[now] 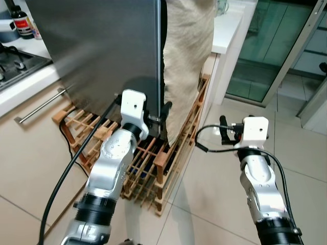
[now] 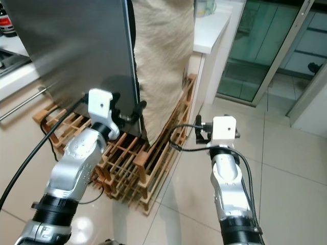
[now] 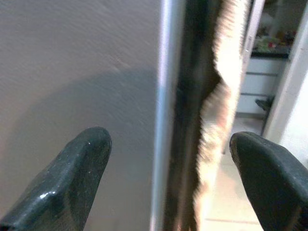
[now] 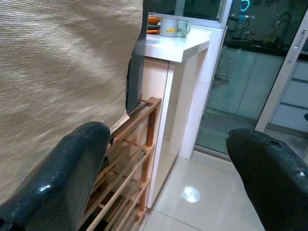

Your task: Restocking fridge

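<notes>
Fridge door: the grey steel panel stands before you, its edge facing you, a beige cloth hanging just beside it.
Wooden rack: on the floor under the door and cloth.
Left gripper: your fingers are spread wide, straddling the door's edge, holding nothing.
Right gripper: parted wide and empty, near the cloth, over the tiles.

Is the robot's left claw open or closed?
Open. The left gripper has its two black fingers spread wide, one on each side of the fridge door's edge.
</notes>
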{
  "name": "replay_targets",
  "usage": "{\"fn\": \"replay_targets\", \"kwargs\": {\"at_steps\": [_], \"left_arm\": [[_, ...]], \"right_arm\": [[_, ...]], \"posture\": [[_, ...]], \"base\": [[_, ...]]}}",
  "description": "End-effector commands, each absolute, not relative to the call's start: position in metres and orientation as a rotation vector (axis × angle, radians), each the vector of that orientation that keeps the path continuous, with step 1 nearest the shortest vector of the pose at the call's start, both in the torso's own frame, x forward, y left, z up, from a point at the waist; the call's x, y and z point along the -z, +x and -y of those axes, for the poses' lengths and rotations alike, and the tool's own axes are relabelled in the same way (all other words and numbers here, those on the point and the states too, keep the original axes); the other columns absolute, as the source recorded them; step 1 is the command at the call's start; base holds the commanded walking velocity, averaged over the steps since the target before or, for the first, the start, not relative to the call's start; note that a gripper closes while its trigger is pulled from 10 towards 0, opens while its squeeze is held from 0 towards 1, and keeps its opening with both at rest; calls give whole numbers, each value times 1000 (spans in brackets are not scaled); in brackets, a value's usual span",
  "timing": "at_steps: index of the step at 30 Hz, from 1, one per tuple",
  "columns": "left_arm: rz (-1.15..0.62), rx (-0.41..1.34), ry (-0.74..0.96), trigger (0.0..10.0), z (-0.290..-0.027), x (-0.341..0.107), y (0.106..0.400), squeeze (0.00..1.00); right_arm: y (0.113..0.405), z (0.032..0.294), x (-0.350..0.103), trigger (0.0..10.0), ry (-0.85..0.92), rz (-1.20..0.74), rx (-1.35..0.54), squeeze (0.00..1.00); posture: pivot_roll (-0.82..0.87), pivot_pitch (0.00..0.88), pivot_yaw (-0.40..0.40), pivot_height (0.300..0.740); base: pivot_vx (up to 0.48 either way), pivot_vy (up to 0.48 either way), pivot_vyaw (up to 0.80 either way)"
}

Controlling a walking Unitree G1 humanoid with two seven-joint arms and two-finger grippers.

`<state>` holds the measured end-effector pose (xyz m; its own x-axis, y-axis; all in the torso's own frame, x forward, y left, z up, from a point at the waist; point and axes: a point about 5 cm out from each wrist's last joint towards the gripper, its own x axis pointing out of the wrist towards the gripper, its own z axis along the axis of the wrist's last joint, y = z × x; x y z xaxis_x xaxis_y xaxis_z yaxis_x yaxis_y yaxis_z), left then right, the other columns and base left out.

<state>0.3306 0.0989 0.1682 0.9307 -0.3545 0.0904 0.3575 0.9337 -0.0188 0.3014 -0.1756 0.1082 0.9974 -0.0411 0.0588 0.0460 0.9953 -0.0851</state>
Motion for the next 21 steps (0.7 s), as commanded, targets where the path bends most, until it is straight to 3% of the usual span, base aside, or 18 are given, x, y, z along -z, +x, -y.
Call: {"fn": "replay_targets", "kwargs": {"at_steps": [1,21], "left_arm": [[95,378,-78,10000,-98,-171,334,0],[163,481,-104,10000,-64,-193,343,0]], "right_arm": [[302,180,-110,10000,-86,71,57,0],[300,182,-106,10000,-88,55,63,0]], "posture": [[-101,0,6,740],[-123,0,1,740]], "base": [[0,0,0],[0,0,0]]}}
